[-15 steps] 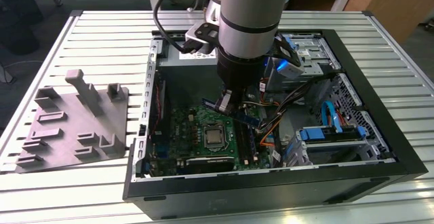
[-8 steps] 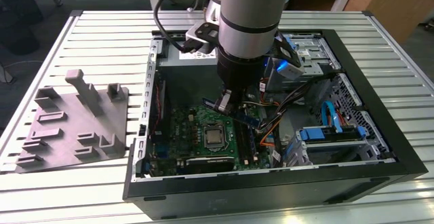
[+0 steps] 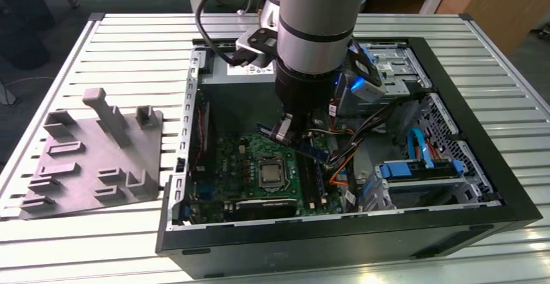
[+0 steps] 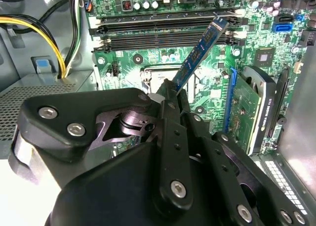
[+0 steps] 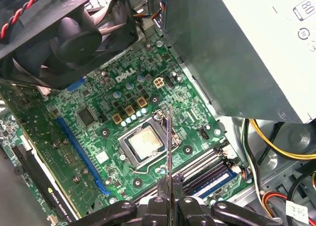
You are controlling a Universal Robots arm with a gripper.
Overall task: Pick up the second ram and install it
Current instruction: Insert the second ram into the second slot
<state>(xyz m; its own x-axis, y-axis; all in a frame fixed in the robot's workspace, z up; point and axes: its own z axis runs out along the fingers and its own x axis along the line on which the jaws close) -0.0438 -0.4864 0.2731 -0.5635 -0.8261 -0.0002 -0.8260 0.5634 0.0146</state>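
Slatted metal table [image 3: 129, 39] carries an open black computer case [image 3: 344, 232], lying on its side, interior up. Arm [image 3: 313, 33] reaches down into the case from above. Grey fixture plate [image 3: 86, 161] sits on the table toward the exterior view's left of the case, apart from it. Green motherboard [image 3: 249, 161] lines the case floor. Gripper [image 4: 170, 87] hangs low over the board, fingers pinched narrowly together around the middle of the second ram [image 4: 202, 48]. The dark blue stick juts out from the fingertips at a tilt, above the board. In the second wrist view one free end lies over the black memory slots [image 4: 163, 30]; cannot tell whether it touches them, and it is not seated. In the first wrist view the stick [image 5: 169, 142] shows edge-on, crossing beside the CPU [image 5: 143, 142], and a blue module [image 5: 212, 180] already lies in one slot.
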